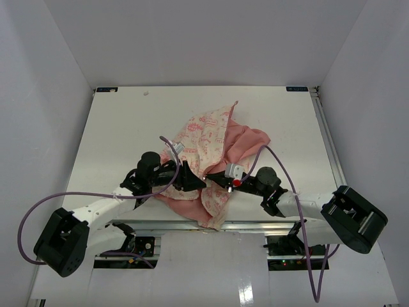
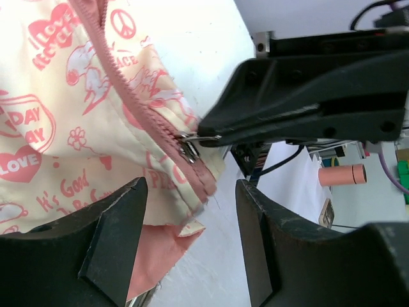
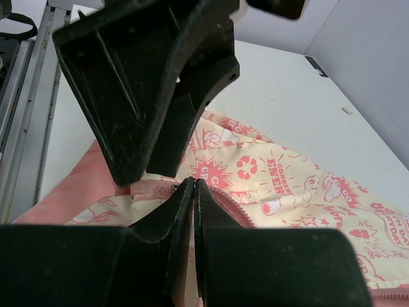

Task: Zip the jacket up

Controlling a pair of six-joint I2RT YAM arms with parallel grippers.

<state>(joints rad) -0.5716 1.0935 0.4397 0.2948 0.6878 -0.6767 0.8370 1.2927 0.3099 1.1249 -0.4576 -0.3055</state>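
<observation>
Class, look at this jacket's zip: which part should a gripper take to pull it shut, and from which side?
Take the small metal pull tab, from the table side of the zip. It is thin and flat and sticks out sideways clear of the jacket, so narrow fingertips can pinch its faces, as the right gripper does.

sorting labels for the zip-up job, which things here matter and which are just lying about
Job: jacket, pink zipper strip, zipper pull, right pincer shut on it, left pincer open.
Lying about: pink tube in the background, purple cable.
</observation>
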